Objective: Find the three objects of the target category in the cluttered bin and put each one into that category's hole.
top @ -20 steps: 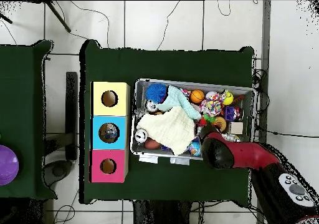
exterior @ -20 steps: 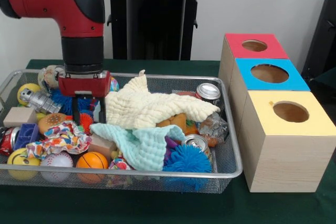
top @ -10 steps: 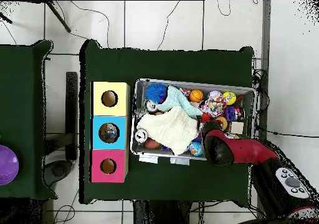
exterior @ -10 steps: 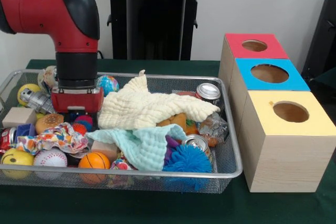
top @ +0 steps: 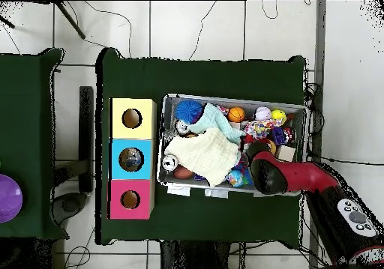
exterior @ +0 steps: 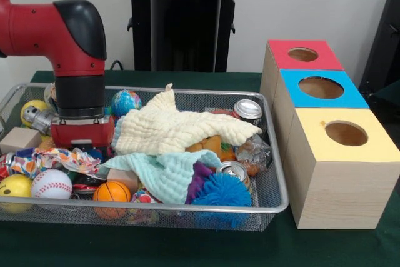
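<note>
The silver wire-mesh bin is full of mixed clutter. A cream cloth and a mint cloth cover its middle. My gripper is sunk into the clutter at the bin's left part, beside a patterned cloth and just behind a baseball. Its lower end is hidden among the objects. Three wooden boxes stand right of the bin, each with a round hole: red top, blue top, yellow top. In the overhead view the arm covers the gripper over the bin.
The bin also holds a blue spiky ball, an orange basketball, a yellow smiley ball, a globe ball, two cans, a wooden block and a silver toy. A green cloth covers the table.
In the front view the arm has moved left and down into the clutter. The patterned cloth, baseball and smiley ball have shifted left.
</note>
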